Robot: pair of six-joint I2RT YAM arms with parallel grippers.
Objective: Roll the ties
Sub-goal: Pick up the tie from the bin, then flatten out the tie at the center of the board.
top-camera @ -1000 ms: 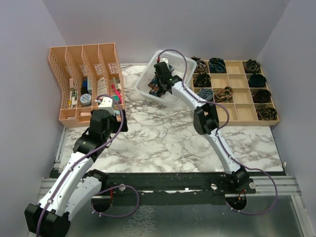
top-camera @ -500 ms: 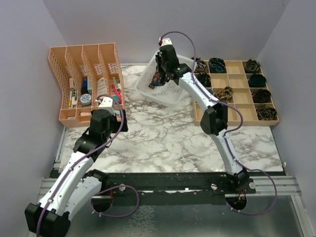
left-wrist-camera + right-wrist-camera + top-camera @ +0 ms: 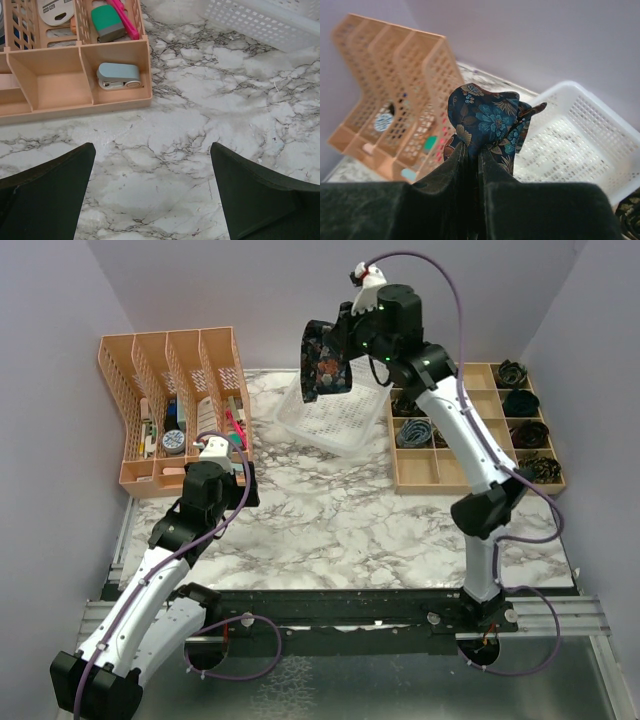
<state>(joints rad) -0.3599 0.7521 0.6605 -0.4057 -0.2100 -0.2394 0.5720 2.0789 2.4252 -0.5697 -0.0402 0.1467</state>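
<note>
Top view: right gripper (image 3: 342, 340) pinches a tie (image 3: 324, 362) high over the white basket (image 3: 335, 425), fabric hanging down. Left wrist: left gripper (image 3: 151, 150) spread over the table (image 3: 175, 120), no tie near. Right wrist: jaws press together on the bunched tie (image 3: 485, 120), which sticks out past the tips, so the right arm is nearer.

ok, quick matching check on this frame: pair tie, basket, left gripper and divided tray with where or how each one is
Things:
1. tie
2. white basket
3. left gripper
4. divided tray

States:
A. open, above bare marble tabletop
B. pinched in the right gripper, up in the air
C. right side of the table, rolled ties in its cells
D. back middle of the table

Pairs: 1-B, 2-D, 3-A, 4-C
</note>
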